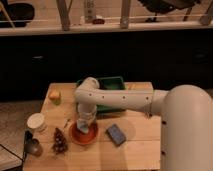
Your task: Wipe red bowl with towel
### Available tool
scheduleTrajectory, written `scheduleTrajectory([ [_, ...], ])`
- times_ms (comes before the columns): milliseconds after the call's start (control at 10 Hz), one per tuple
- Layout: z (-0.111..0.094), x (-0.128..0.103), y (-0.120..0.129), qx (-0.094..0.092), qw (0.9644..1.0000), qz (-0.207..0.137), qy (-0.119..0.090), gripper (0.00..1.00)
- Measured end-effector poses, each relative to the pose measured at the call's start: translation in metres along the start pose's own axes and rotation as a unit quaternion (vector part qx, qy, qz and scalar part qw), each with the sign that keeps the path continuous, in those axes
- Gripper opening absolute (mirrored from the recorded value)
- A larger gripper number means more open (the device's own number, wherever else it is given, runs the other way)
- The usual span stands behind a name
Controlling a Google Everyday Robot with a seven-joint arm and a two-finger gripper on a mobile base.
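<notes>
Orange-red bowl (75, 136), one, sits mouth-up at the wooden table's (140, 147) front left; round, no long axis. Gripper (85, 119) points straight down into it, with one pale towel (85, 126) bunched at its tip; its grip cannot be told. One blue block (116, 134) lies right of the bowl, one white cup (36, 121) left.

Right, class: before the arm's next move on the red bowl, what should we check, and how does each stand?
1. The gripper above the red bowl: ok.
2. The towel under the gripper, in the bowl: ok.
3. Hold on the towel secure: cannot tell.
4. Bowl sitting flat on the table: ok.
5. The white cup and dark blue block apart from the bowl: ok.
</notes>
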Motion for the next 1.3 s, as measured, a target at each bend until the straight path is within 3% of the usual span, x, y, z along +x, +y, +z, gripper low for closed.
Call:
scheduleTrajectory([
  [400,0.003,-0.005,-0.024,0.005,0.9999,0.007,-0.014,0.02],
  [1300,0.004,-0.004,-0.023,0.007,0.9998,0.01,-0.016,0.02],
])
